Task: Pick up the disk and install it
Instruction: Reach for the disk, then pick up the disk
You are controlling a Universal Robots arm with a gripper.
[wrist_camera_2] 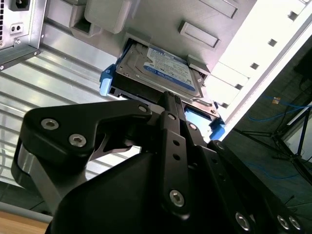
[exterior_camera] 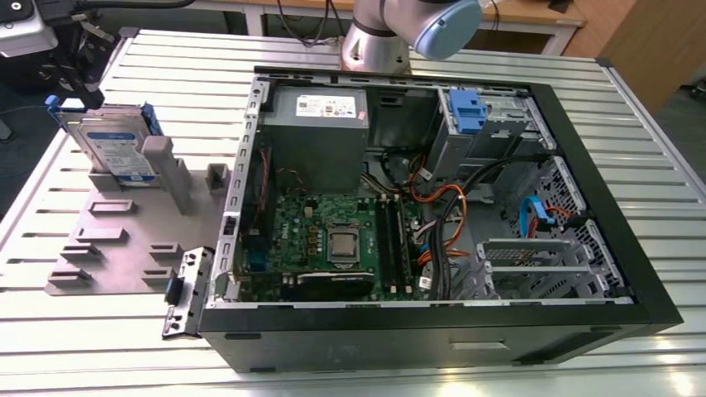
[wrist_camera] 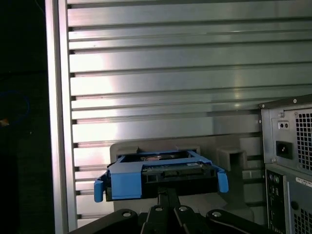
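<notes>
1. Disk (exterior_camera: 111,149) stands on edge in a grey fixture (exterior_camera: 121,240), near the desk's (exterior_camera: 617,107) edge at the exterior view's left.
2. Claw (wrist_camera_2: 168,97) is right at its blue-framed edge; I cannot tell its grip.

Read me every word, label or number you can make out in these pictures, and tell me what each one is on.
No text can be read in any view.
disk: white-and-blue label, print too small to read.
power supply: white sticker on top, print too small to read.
computer case: small white sticker on its rear panel in the first wrist view, too blurred to read.
</notes>
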